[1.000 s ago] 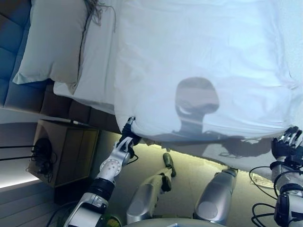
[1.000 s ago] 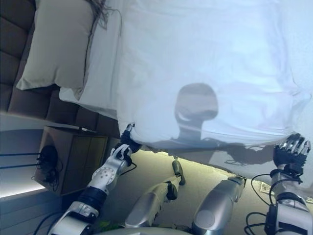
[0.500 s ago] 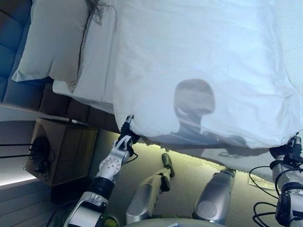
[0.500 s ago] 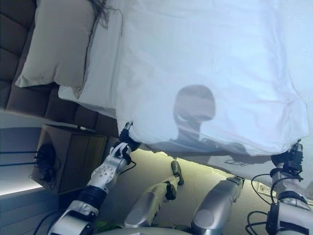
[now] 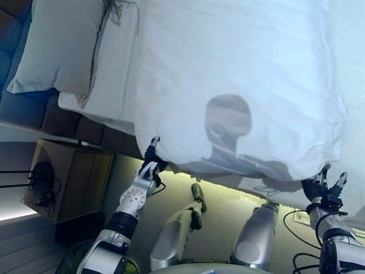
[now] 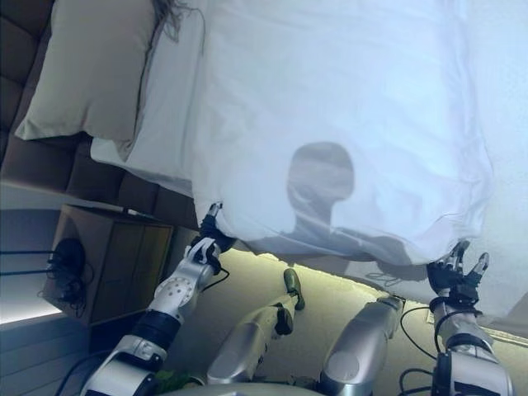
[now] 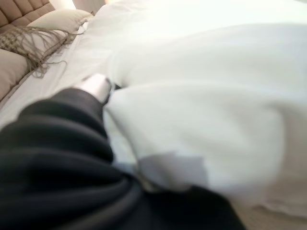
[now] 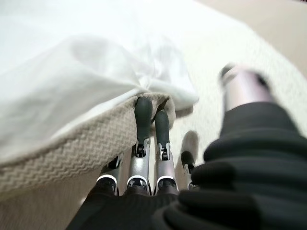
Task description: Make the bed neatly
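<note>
A white duvet (image 5: 239,80) covers the bed and its near edge hangs over the side. My left hand (image 5: 147,170) is at the duvet's near left corner. In the left wrist view its thumb (image 7: 96,86) is pressed on a fold of the duvet (image 7: 201,120), pinching it. My right hand (image 5: 324,188) is at the duvet's near right corner, just under the hanging edge. In the right wrist view its fingers (image 8: 144,120) are straight, with their tips against the beige knitted fabric under the duvet (image 8: 72,62).
A pale pillow (image 5: 57,45) lies at the head of the bed against the padded headboard (image 5: 8,63). A tasselled throw (image 5: 117,8) shows beside it. A wooden nightstand (image 5: 71,180) stands left of my left arm. Beige carpet (image 5: 222,197) lies below the bed.
My right hand has moved left along the duvet's near edge and its fingers are spread again. The duvet's right corner has shifted left. My left hand stays at its corner.
</note>
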Controlling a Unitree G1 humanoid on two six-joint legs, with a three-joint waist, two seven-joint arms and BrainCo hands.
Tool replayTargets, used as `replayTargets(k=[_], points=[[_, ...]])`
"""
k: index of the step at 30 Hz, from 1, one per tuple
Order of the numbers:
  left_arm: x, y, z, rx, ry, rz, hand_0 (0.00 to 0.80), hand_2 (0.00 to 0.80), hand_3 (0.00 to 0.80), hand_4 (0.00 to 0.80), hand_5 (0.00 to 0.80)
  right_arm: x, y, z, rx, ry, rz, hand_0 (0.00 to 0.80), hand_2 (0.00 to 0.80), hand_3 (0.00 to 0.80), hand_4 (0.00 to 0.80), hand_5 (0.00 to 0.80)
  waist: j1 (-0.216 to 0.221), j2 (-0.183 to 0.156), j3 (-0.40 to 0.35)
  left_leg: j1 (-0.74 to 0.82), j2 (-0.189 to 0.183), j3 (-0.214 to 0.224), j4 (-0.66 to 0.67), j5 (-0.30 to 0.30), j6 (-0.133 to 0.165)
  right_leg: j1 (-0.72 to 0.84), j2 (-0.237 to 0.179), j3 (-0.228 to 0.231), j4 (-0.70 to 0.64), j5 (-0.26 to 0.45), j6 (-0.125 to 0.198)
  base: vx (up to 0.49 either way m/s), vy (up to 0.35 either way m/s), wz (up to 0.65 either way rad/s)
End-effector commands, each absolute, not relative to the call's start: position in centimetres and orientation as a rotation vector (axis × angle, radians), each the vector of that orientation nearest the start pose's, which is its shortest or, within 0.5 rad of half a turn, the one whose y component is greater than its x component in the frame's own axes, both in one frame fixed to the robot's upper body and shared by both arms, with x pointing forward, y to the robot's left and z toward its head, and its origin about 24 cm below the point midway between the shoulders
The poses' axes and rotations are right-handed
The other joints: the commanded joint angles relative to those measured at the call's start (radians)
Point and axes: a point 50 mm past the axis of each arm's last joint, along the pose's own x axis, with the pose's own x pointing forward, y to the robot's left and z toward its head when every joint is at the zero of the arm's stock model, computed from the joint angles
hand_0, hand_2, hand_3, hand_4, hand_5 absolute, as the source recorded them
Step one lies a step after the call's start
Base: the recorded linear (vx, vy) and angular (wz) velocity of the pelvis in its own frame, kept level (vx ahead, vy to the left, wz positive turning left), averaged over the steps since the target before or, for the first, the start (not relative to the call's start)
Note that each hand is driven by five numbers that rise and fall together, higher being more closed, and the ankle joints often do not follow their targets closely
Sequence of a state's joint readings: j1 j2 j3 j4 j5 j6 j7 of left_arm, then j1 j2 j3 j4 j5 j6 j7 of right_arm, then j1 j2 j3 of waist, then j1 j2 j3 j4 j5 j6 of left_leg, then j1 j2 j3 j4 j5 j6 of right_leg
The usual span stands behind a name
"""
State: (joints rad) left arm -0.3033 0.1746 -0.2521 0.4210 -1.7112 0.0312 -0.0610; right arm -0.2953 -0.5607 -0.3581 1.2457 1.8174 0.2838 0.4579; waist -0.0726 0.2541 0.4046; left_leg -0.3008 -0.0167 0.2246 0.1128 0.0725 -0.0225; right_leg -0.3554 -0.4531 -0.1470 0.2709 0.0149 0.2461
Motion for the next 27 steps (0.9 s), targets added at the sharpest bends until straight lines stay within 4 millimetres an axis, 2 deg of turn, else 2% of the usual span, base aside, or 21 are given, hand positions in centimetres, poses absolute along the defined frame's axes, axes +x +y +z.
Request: replayTargets(k=[1, 7, 12, 18, 27], points=[[32.1, 12.9, 5.1, -1.516, 0.090, -0.161, 0.800, 0.800, 0.800, 0.800, 0.800, 21.7, -34.2, -4.7, 1.603, -0.044, -0.498, 0.000, 0.000, 0.000, 0.000, 0.000, -0.013, 0.020, -0.036, -0.032, 0.102, -0.055, 0.052, 0.033, -0.116, -0.043, -0.011, 0.062, -0.006, 0.090, -0.006, 0.010, 0.110, -0.01], [31.7, 12.3, 4.8, -1.566, 0.099, -0.148, 0.800, 0.800, 0.800, 0.800, 0.800, 22.2, -32.4, -5.4, 1.621, 0.010, -0.453, 0.000, 0.000, 0.000, 0.000, 0.000, -0.033, 0.049, -0.042, -0.007, 0.090, -0.033, 0.043, 0.031, -0.112, -0.041, -0.024, 0.078, -0.007, 0.089, -0.006, 0.039, 0.116, -0.08], [31.3, 11.3, 4.6, -1.592, 0.114, -0.149, 0.800, 0.800, 0.800, 0.800, 0.800, 23.5, -31.7, -4.5, 1.615, -0.029, -0.368, 0.000, 0.000, 0.000, 0.000, 0.000, -0.042, 0.067, -0.049, 0.015, 0.079, -0.025, 0.037, 0.027, -0.108, -0.031, -0.038, 0.082, -0.005, 0.086, -0.007, 0.051, 0.076, -0.10], [31.1, 10.5, 4.3, -1.602, 0.137, -0.155, 0.800, 0.800, 0.800, 0.800, 0.800, 24.8, -30.5, -3.7, 1.567, -0.035, -0.274, 0.000, 0.000, 0.000, 0.000, 0.000, -0.042, 0.068, -0.052, 0.026, 0.075, -0.033, 0.038, 0.024, -0.104, -0.022, -0.044, 0.076, -0.004, 0.090, -0.009, 0.009, 0.005, -0.02], [30.5, 10.4, 3.7, -1.600, 0.147, -0.153, 0.800, 0.800, 0.800, 0.800, 0.800, 25.3, -29.0, -3.1, 1.463, -0.055, -0.114, 0.000, 0.000, 0.000, 0.000, 0.000, -0.039, 0.060, -0.058, 0.037, 0.071, -0.045, 0.037, 0.019, -0.101, -0.008, -0.042, 0.065, -0.009, 0.093, -0.011, 0.003, -0.011, 0.01]])
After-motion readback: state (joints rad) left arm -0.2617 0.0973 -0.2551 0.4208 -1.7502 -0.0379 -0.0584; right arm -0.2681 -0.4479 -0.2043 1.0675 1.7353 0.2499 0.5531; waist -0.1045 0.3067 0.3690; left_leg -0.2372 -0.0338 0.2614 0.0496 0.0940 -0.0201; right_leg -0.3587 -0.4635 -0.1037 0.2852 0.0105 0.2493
